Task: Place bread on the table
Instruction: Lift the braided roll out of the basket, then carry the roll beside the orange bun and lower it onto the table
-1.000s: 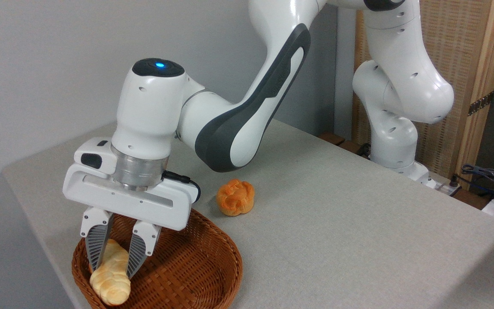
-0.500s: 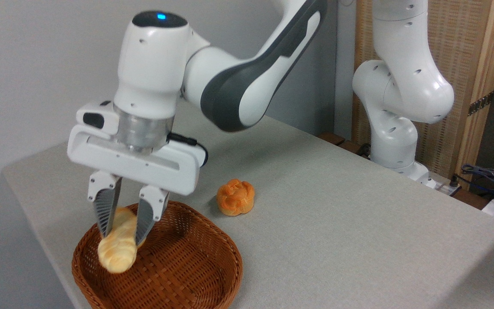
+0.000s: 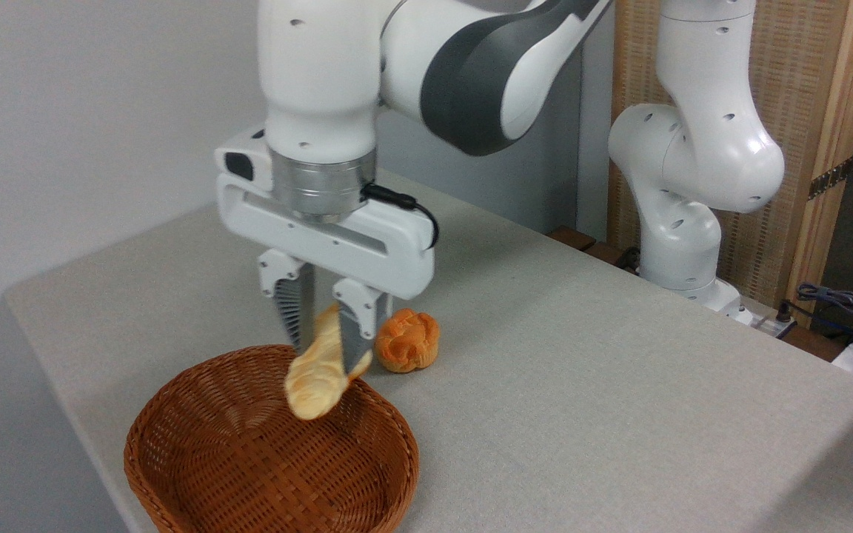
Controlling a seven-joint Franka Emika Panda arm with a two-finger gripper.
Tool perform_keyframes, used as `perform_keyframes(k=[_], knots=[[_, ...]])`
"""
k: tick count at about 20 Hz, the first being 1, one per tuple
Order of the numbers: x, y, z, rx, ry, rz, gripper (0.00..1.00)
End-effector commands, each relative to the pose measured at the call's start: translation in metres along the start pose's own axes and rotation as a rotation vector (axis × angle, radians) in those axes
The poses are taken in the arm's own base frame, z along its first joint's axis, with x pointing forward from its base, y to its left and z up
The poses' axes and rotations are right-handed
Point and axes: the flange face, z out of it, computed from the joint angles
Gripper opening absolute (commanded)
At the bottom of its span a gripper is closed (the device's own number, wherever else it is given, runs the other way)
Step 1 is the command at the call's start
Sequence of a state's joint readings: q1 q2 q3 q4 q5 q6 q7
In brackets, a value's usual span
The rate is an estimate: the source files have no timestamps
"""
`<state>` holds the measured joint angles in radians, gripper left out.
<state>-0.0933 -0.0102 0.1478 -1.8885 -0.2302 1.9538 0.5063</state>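
The bread, a pale yellow braided loaf with toasted patches, hangs tilted in the air over the far rim of the wicker basket. My gripper is shut on its upper half, one finger on each side, and the loaf's lower end droops toward the basket. The table is a wide grey-beige speckled top under everything. The basket is empty inside.
A small round orange knotted bun lies on the table just right of my gripper, close to the basket's far rim. The arm's white base stands at the table's back right, with cables beyond it.
My gripper has lifted the bread out of the basket and carried it up and to the right, from the basket's left side to above its far rim.
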Motion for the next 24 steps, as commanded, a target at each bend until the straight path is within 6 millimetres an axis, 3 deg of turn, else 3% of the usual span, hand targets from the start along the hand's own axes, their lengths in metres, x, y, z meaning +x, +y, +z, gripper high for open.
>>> perform_keyframes(k=[1, 6, 7, 9, 10, 11, 24], knots=[[-0.039, 0.003, 0.005, -0.006, -0.107, 0.158, 0.55], [-0.072, 0.011, 0.017, -0.024, -0.185, 0.284, 0.56], [-0.075, 0.012, 0.018, -0.036, -0.200, 0.303, 0.60], [-0.078, 0.012, 0.023, -0.046, -0.222, 0.334, 0.80], [-0.080, 0.014, 0.030, -0.056, -0.235, 0.349, 0.98], [-0.080, 0.015, 0.034, -0.060, -0.242, 0.353, 1.00], [-0.071, 0.024, 0.044, -0.058, -0.253, 0.379, 1.00]])
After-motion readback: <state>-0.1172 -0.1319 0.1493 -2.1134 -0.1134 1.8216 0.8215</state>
